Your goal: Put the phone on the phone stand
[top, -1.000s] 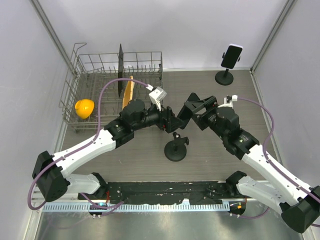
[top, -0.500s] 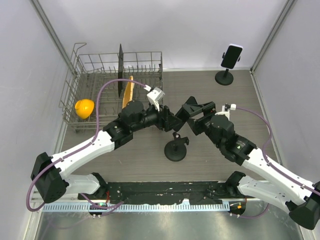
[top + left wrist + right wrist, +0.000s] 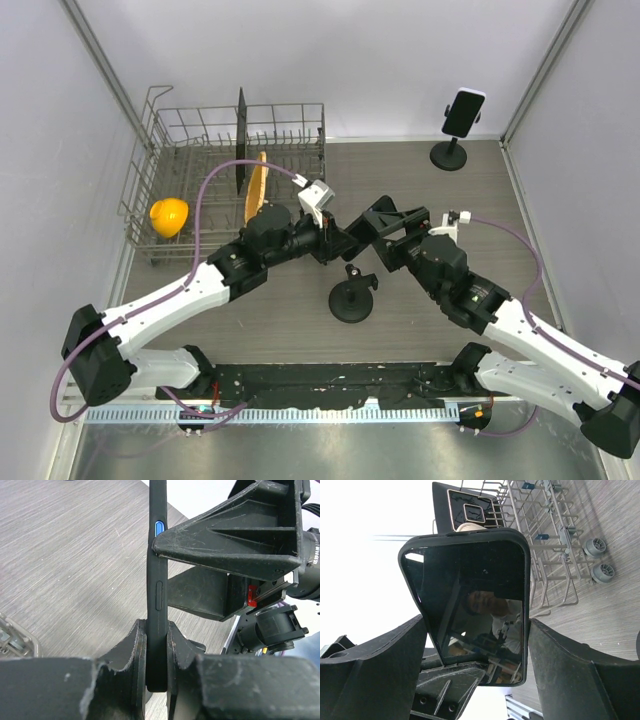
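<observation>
A black phone [image 3: 480,595] in a dark case hangs in the air between both arms, above the table's middle. My left gripper [image 3: 156,630] is shut on the phone's [image 3: 157,580] lower end, pinching its flat faces. My right gripper [image 3: 477,625] spans the phone's width, with a finger against each long edge. In the top view the left gripper [image 3: 335,245] and right gripper [image 3: 378,228] meet just behind the empty black phone stand [image 3: 351,297], which stands upright on the table.
A wire dish rack [image 3: 170,130] at the back left holds a yellow cup [image 3: 169,216], an upright black board [image 3: 241,140] and an orange item [image 3: 256,188]. A second stand [image 3: 450,155] at the back right carries another phone [image 3: 464,110]. Walls close in both sides.
My left gripper has closed on the phone's end. The right arm has carried the phone a little to the left, bringing the two grippers together.
</observation>
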